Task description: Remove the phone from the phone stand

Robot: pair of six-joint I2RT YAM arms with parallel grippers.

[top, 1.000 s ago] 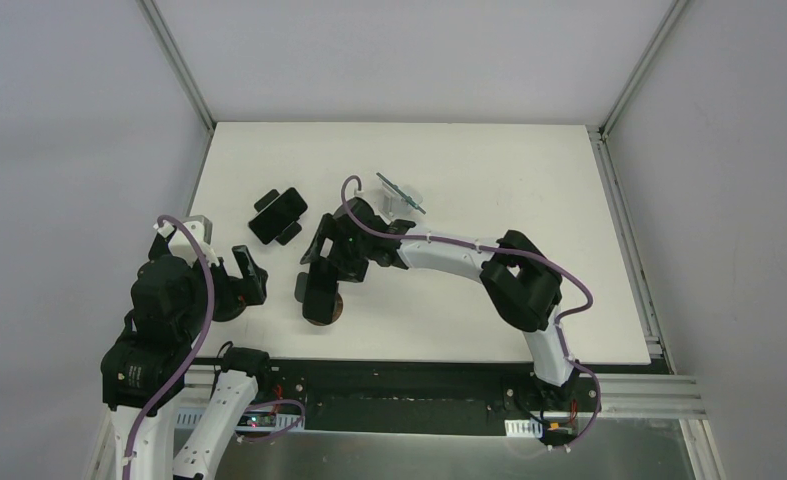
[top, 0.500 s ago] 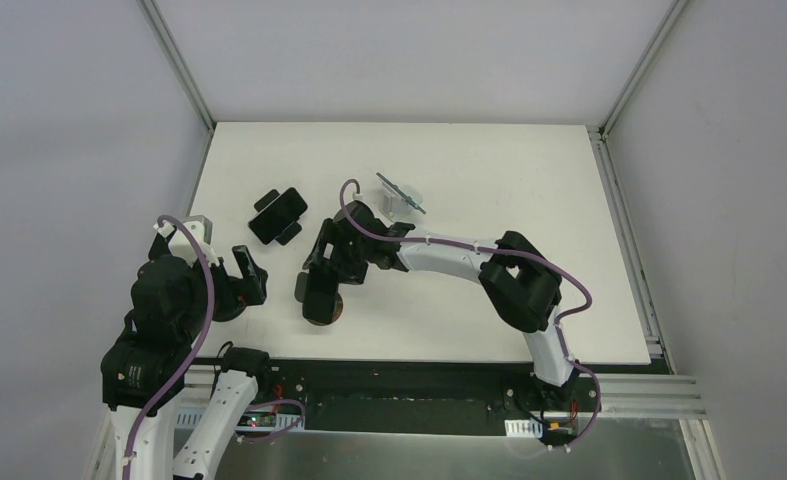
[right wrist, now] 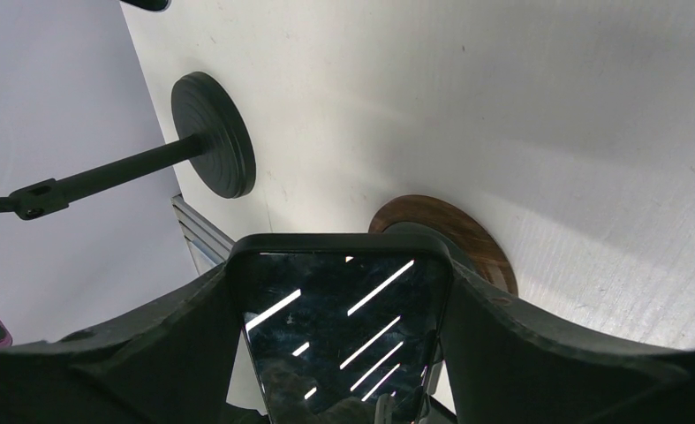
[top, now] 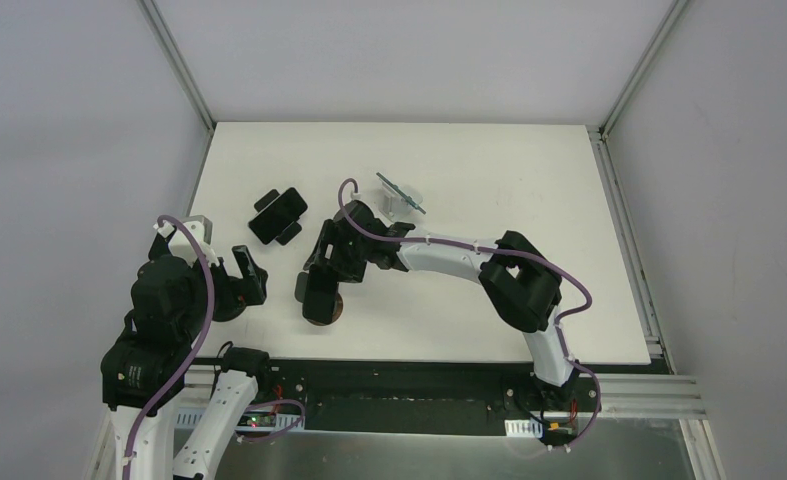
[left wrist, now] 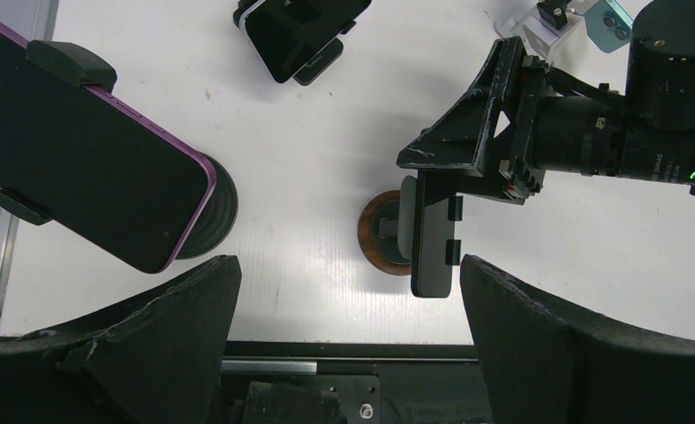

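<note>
Phone (right wrist: 343,340): black slab w/ rounded corners and a glossy dark screen that reflects streaks of ceiling light. Edge-on in the left wrist view it's thin & dark. It's propped on the phone stand (right wrist: 472,238), which has a round brown disc base.

R gripper (right wrist: 341,265) comes in from the side. The phone lies right btwn its fingers (right wrist: 149,344), one finger along each long edge, w/ the stand base just past the fingertips. No gap shows btwn fingers & phone edges in the right wrist view, but can't tell if it's actually clamped.

L gripper (left wrist: 348,265) is spread wide w/ nothing btwn its fingers. The phone is ahead of it & slightly to its right, well apart. A purple-edged phone (left wrist: 87,168) on a black stand (left wrist: 220,208) sits close on its left.
</note>
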